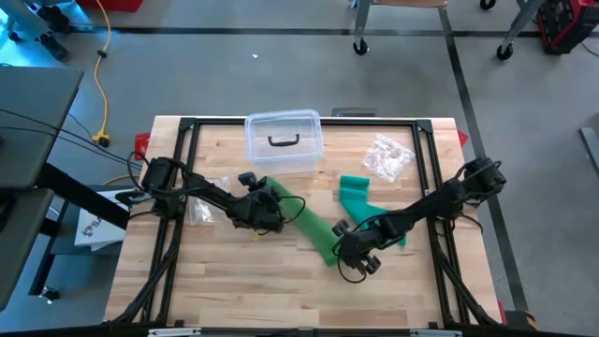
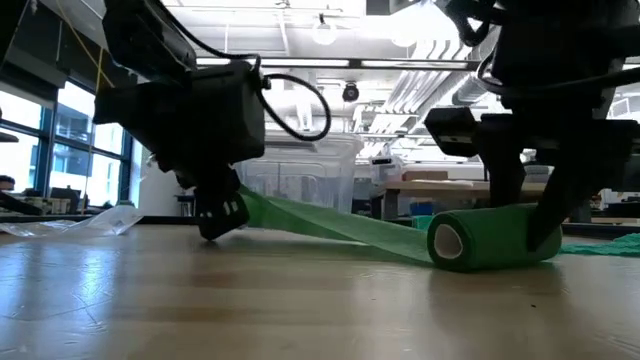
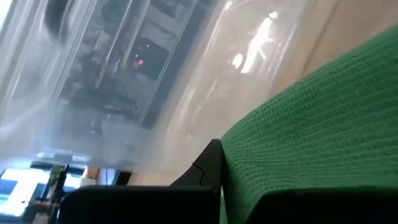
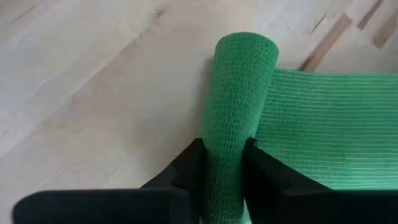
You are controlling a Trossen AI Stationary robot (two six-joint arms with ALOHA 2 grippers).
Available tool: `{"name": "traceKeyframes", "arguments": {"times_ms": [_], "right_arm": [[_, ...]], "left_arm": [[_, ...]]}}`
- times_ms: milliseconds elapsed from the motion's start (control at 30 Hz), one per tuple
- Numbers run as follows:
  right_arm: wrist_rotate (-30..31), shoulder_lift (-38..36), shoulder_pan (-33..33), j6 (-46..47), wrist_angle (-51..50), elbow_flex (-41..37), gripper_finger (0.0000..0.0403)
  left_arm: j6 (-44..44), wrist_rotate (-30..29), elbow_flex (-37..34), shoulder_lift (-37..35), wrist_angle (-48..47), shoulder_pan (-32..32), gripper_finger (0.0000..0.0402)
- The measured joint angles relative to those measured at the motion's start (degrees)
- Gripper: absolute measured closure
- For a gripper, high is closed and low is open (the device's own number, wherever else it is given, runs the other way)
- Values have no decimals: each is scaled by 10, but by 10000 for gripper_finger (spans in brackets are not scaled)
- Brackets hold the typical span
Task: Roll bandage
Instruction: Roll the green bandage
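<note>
A green bandage lies across the table's middle. Its rolled part rests on the wood, and a flat strip runs from the roll up to my left gripper, which is shut on the strip's far end just above the table. My right gripper comes down over the roll with one finger on each side of it. In the left wrist view the green weave fills the space beside one dark finger. My left gripper holds the strip's free end; its own body hides the place of contact. It comes in low from the table's left. The strip leaves it in a straight line, slanting down to the roll. My right gripper has the roll between its two fingers, which stand at its two sides near one end. They come slanting down from above and stand across the roll. The roll lies on its side on the table.
A clear plastic box with a lid stands at the far middle. A crumpled clear wrapper lies far right, another by the left arm. A loose piece of green bandage lies beyond the right gripper. Black rails frame the table.
</note>
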Motion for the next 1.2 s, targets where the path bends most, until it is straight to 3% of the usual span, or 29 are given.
{"name": "traceKeyframes", "arguments": {"times_ms": [367,633,967,1200], "right_arm": [[-11,-20,6,32,29,-2,214],[-19,-21,6,47,33,-2,174],[-17,-51,20,89,26,7,174],[0,-93,29,131,5,7,174]], "left_arm": [[174,19,25,5,124,-34,401],[214,20,12,2,109,-30,391],[172,52,-8,0,90,-13,274],[161,58,-11,-31,-8,-20,196]]}}
